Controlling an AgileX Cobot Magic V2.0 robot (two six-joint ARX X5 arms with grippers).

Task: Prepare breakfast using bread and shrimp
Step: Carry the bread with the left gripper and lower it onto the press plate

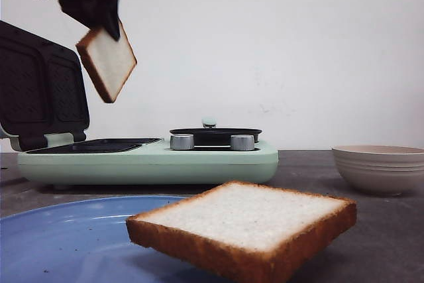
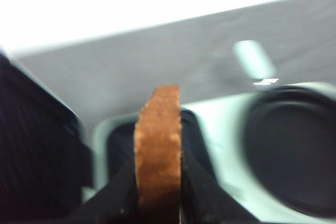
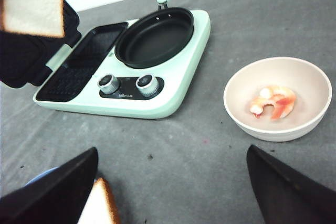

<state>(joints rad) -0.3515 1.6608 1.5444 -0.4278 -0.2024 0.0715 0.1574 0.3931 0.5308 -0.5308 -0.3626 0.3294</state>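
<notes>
One bread slice [image 1: 108, 63] hangs pinched in my left claw [image 1: 99, 14] above the open sandwich press [image 1: 93, 145]; the other [image 1: 245, 226] waits on the blue plate [image 1: 59, 236]. Shrimp [image 3: 274, 102] sit untouched in the bowl [image 3: 315, 114]. My right claw [image 3: 173, 182] gapes empty.

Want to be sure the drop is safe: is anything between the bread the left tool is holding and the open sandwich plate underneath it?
Nothing visible. The left tool holds the bread slice above the bare sandwich plate; its lid stands open.
</notes>
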